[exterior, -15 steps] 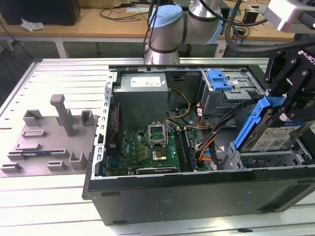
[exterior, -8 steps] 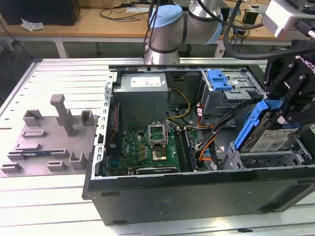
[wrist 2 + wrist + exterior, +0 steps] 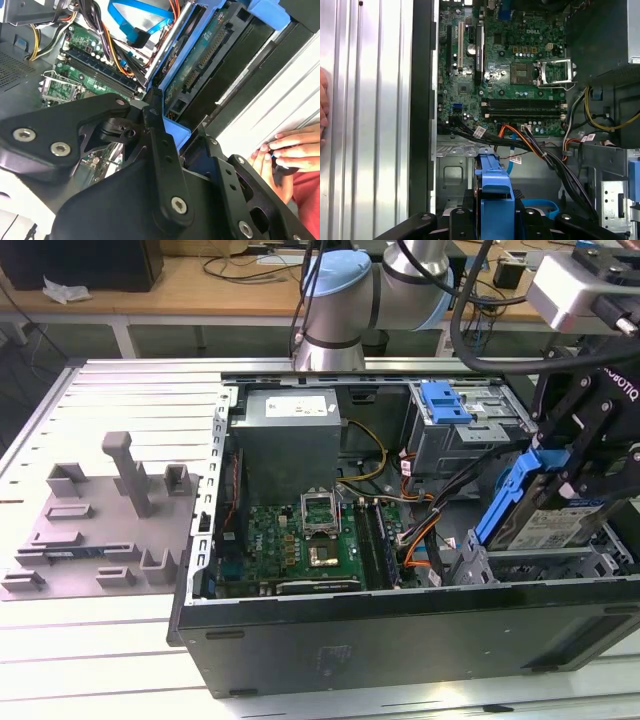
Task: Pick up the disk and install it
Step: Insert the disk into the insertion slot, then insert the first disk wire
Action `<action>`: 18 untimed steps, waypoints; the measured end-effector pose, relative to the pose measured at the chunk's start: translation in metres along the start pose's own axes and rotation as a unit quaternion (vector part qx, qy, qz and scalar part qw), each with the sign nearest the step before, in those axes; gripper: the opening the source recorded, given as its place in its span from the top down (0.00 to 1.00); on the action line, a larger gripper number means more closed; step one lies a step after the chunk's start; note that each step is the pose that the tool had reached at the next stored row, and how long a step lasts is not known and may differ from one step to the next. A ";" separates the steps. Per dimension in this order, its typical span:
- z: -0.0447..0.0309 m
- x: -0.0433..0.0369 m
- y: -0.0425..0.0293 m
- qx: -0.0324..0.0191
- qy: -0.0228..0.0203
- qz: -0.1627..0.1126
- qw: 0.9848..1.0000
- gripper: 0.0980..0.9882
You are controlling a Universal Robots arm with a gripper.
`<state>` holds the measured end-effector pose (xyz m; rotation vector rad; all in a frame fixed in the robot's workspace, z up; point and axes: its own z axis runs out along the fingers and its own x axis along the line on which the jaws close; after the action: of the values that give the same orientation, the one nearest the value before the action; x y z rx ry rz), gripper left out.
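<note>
The disk [image 3: 550,525] is a silver drive with a white-and-blue label and a blue plastic frame. It hangs tilted over the metal bay [image 3: 530,565] at the front corner of the open computer case, on the exterior view's right. My black gripper [image 3: 565,475] is shut on the disk's upper edge. In the second wrist view the disk [image 3: 200,60] shows its green circuit side, with the gripper [image 3: 172,132] clamped on the blue frame. In the first wrist view the frame's blue edge [image 3: 494,182] sits between the fingers [image 3: 465,215].
The case wall [image 3: 400,640] surrounds the motherboard [image 3: 310,540], a grey power supply [image 3: 290,435], orange and black cables [image 3: 420,540] and a drive cage with a blue latch [image 3: 445,405]. A grey fixture with posts [image 3: 110,510] lies on the table. A person's hand [image 3: 282,150] rests beside the case.
</note>
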<state>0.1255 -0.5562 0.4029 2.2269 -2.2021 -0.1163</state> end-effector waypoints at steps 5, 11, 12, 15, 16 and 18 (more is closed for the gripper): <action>0.0027 0.0001 -0.0002 0.000 0.000 0.000 1.000 0.48; 0.0028 0.0001 -0.0002 0.000 0.000 0.000 1.000 0.48; 0.0028 0.0001 -0.0002 0.000 0.000 0.000 1.000 0.48; 0.0028 0.0001 -0.0002 0.000 0.000 0.000 1.000 0.48; 0.0028 0.0001 -0.0002 0.000 0.000 0.000 1.000 0.48; 0.0028 0.0001 -0.0002 0.000 0.000 0.000 1.000 0.48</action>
<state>0.1255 -0.5562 0.4001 2.2267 -2.2020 -0.1160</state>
